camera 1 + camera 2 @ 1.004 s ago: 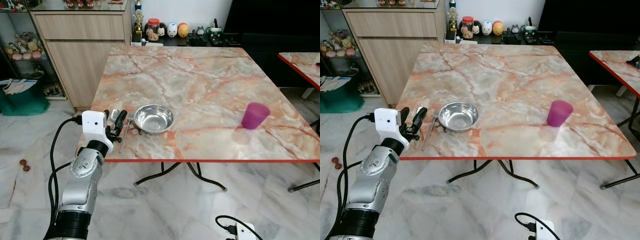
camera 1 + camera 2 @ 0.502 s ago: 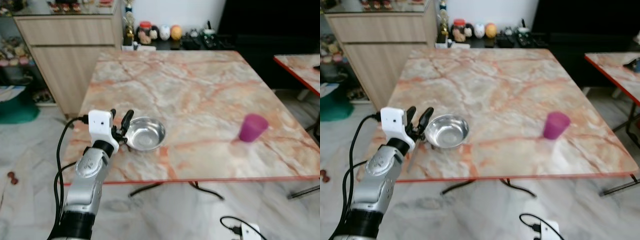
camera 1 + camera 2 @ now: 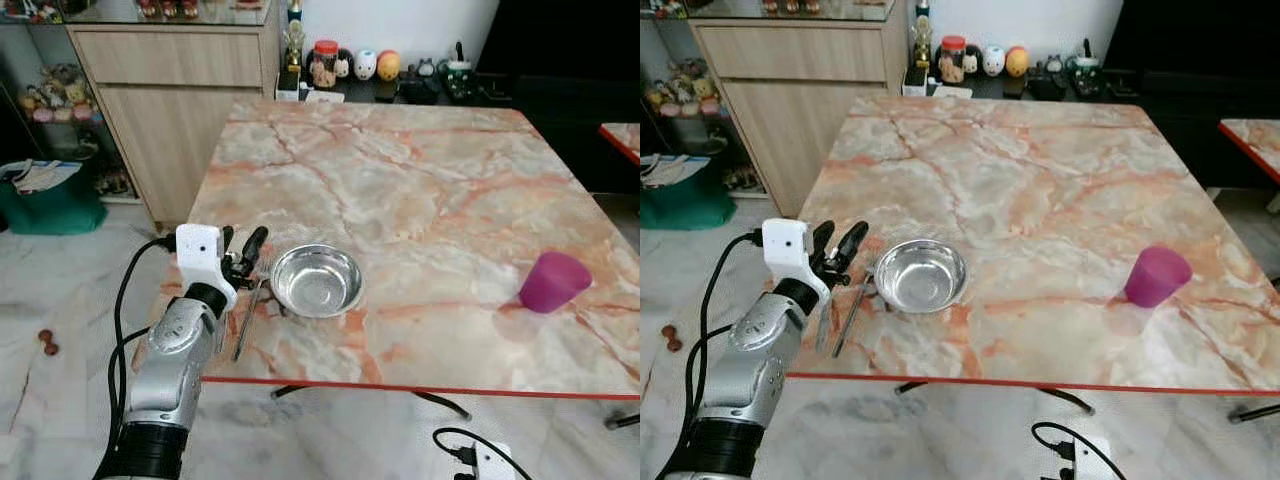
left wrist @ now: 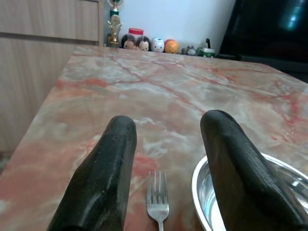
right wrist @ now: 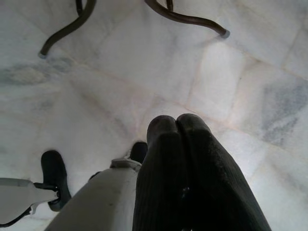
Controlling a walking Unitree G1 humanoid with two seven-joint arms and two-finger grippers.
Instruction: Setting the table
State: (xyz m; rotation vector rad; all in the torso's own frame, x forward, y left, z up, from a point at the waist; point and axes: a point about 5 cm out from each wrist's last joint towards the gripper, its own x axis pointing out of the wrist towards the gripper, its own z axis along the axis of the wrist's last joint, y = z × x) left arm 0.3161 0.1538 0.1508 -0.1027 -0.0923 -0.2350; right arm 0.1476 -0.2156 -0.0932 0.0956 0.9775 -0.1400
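Marble floor lies under the right gripper (image 5: 178, 130), which hangs idle with its fingers pressed together. Nearer the table's (image 3: 420, 190) front edge, the left gripper (image 3: 243, 254) hovers, spread wide and empty, over a fork (image 4: 157, 204) and a spoon (image 3: 824, 318) lying just left of the steel bowl (image 3: 317, 280). A careless sweep could push the cutlery off the edge or knock the bowl. Farther right stands the purple cup (image 3: 553, 281). Compared with half a second ago, the view is sharp again and the cutlery is uncovered.
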